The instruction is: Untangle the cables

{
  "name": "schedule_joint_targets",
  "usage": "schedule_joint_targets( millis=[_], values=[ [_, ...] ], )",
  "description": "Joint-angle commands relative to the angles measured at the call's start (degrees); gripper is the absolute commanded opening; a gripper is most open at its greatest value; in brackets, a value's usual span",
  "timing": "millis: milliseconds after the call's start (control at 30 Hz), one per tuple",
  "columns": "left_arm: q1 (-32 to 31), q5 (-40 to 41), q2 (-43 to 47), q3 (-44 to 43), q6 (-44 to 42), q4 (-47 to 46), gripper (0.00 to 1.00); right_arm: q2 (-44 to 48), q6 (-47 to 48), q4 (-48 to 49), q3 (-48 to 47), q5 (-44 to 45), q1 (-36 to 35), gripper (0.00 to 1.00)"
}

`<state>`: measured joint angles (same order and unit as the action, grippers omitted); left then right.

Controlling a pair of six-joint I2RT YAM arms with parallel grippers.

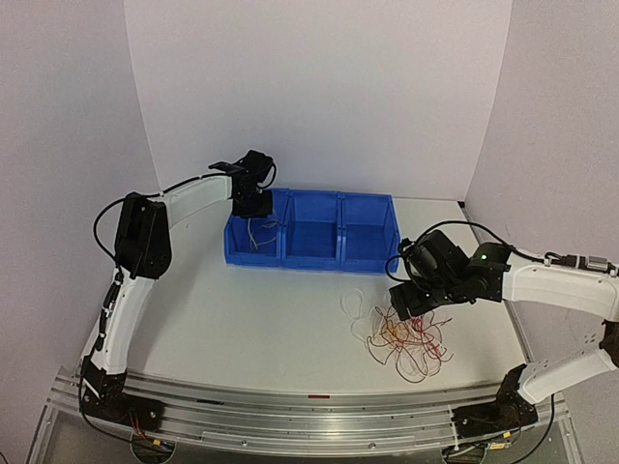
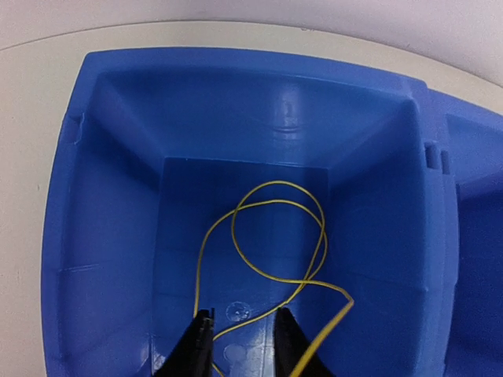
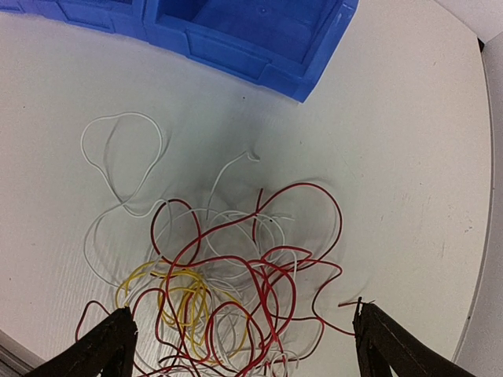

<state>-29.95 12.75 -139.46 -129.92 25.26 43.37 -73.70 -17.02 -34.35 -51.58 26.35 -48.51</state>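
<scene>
A tangled heap of thin red, white and yellow cables (image 1: 406,333) lies on the white table in front of the right bin. In the right wrist view the tangle (image 3: 228,275) spreads between my right gripper's (image 3: 244,314) wide-open fingers, which hover just above it; a white loop (image 3: 126,115) trails off to the left. My left gripper (image 1: 253,198) hangs over the leftmost blue bin (image 1: 232,246). Down inside that bin one yellow cable (image 2: 277,183) lies looped on the floor. My left gripper (image 2: 244,314) stands slightly open there, the yellow cable running loosely through the gap.
Three blue bins (image 1: 309,259) stand in a row at the middle back of the table; the right bin's corner (image 3: 259,55) shows above the tangle. White walls enclose the table. The table's curved right edge (image 3: 471,236) runs close to the heap.
</scene>
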Motion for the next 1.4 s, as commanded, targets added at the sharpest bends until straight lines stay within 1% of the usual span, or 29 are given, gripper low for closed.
schedule_joint_targets(
  millis=[0, 67, 267, 400, 533, 667, 767, 933, 1033, 1167, 1267, 1367],
  values=[
    [0.15, -2.77, 1.78, -3.72, -0.19, -0.67, 0.34, 1.11, -0.60, -0.03, 0.59, 0.43, -0.15, 0.93],
    [0.15, -3.23, 2.87, -3.68, -0.21, -0.94, 0.40, 1.48, -0.34, -0.08, 0.69, 0.64, -0.17, 0.93],
    [0.15, -4.03, 6.21, -3.60, -0.27, -1.15, 0.75, 2.47, 0.39, -0.13, 0.69, 0.66, -0.13, 0.93],
    [0.15, -4.09, 8.03, -3.18, -0.33, -1.57, 0.86, 2.84, 0.68, -0.08, 0.96, 0.41, -0.11, 0.93],
    [0.12, -7.62, 9.64, -1.81, -1.39, -2.95, 0.95, 3.02, 0.84, -0.13, 1.21, 0.29, -0.18, 0.93],
    [0.15, -10.77, 10.70, -0.70, -0.91, -3.55, 0.99, 3.21, 1.10, -0.10, 1.30, 0.22, -0.15, 0.93],
    [0.15, -12.44, 10.98, -0.60, -0.41, -3.62, 0.99, 3.13, 1.43, -0.10, 1.19, 0.35, -0.16, 0.93],
    [0.06, -12.57, 12.96, 0.42, -0.21, -4.36, 1.00, 3.54, 1.87, -0.10, 0.90, 0.84, -0.15, 0.93],
    [-1.06, -11.90, 16.89, 3.20, -0.95, -5.73, 1.00, 4.13, 1.83, -0.23, 0.98, 0.87, -0.17, 0.93],
    [-5.20, -6.35, 24.93, 12.46, -1.54, -9.35, 1.00, 5.12, -0.14, -1.24, 1.89, -0.06, -0.16, 0.93],
    [-9.04, -2.24, 32.87, 21.71, -0.96, -12.58, 1.00, 4.37, -2.97, -2.93, 2.57, 0.40, -0.15, 0.94],
    [-12.54, -1.36, 39.49, 31.87, 1.30, -16.01, 1.00, 1.22, -5.33, -4.00, 2.55, -1.40, -0.06, 0.95]
  ],
)
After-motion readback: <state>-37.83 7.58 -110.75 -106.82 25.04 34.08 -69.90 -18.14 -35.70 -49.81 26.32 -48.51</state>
